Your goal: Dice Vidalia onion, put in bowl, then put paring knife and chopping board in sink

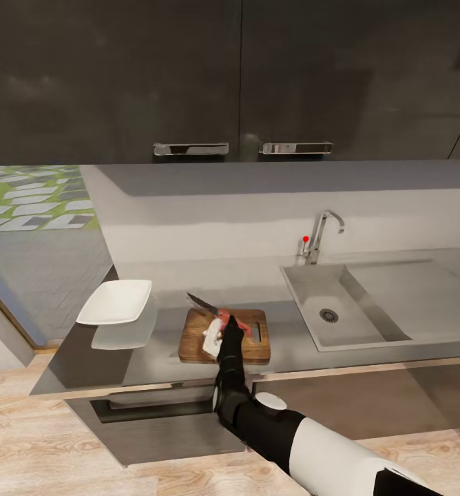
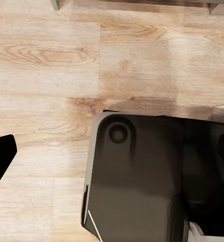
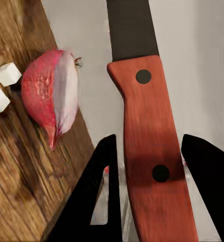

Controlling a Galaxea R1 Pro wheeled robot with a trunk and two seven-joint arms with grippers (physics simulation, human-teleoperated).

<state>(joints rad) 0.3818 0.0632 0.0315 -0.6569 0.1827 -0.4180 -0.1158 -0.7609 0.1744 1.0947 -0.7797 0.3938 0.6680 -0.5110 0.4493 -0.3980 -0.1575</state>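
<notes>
Clearly the dicing is underway: the right hand (image 3: 147, 176) is clamped on the knife (image 3: 142, 131) over the board (image 1: 224, 335) on the tabletop (image 1: 154, 344), beside an onion half (image 3: 50, 96) and white cubes (image 3: 6, 74). Next, cut that half. The left hand is empty.

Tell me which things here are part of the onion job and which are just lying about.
Part of the job:
- knife, between the right gripper's fingers
- onion half and white dice on the board
- bowl
- sink
- countertop

Just there:
- tap
- cabinet handles
- wood floor
</notes>
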